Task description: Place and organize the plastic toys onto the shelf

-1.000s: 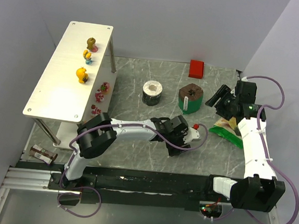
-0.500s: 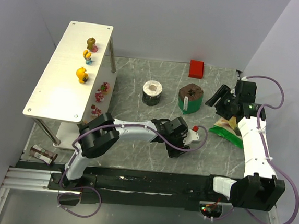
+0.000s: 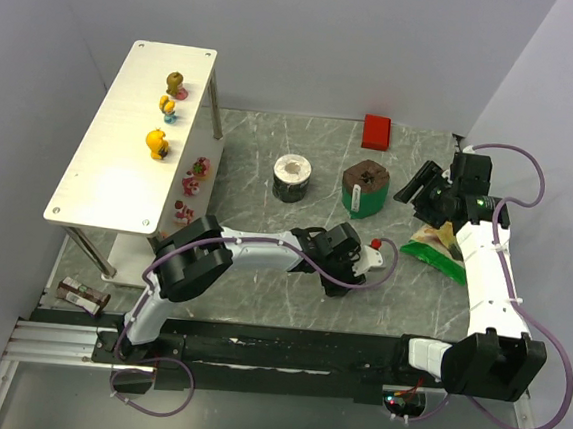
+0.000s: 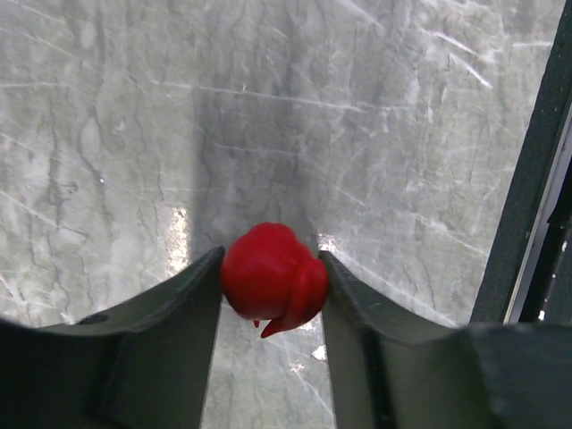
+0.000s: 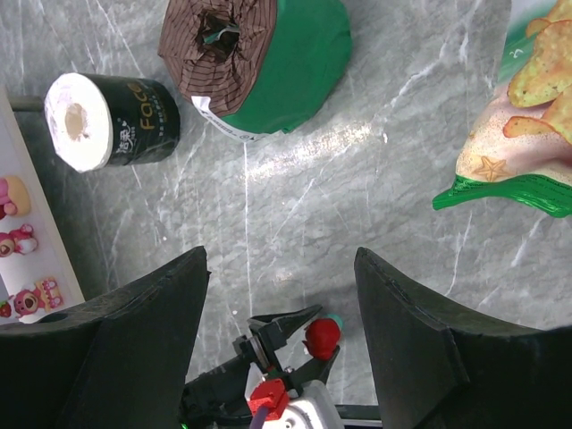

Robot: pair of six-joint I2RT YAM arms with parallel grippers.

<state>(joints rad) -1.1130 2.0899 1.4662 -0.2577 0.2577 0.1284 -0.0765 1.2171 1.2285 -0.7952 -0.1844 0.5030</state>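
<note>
left gripper (image 4: 271, 268) pinches the red toy (image 4: 268, 284) across its round middle, well right of the shelf (image 3: 109, 174); probably light, hard, slippery

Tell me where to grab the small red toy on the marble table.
Take the red toy across its rounded body, coming down from above, a finger on each side. The thin pointed tip at its lower edge gives no hold. The left gripper flanks it just that way.

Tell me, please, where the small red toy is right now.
In the left wrist view, the small red toy sits on the marble tabletop, pinched by the left gripper.
</note>
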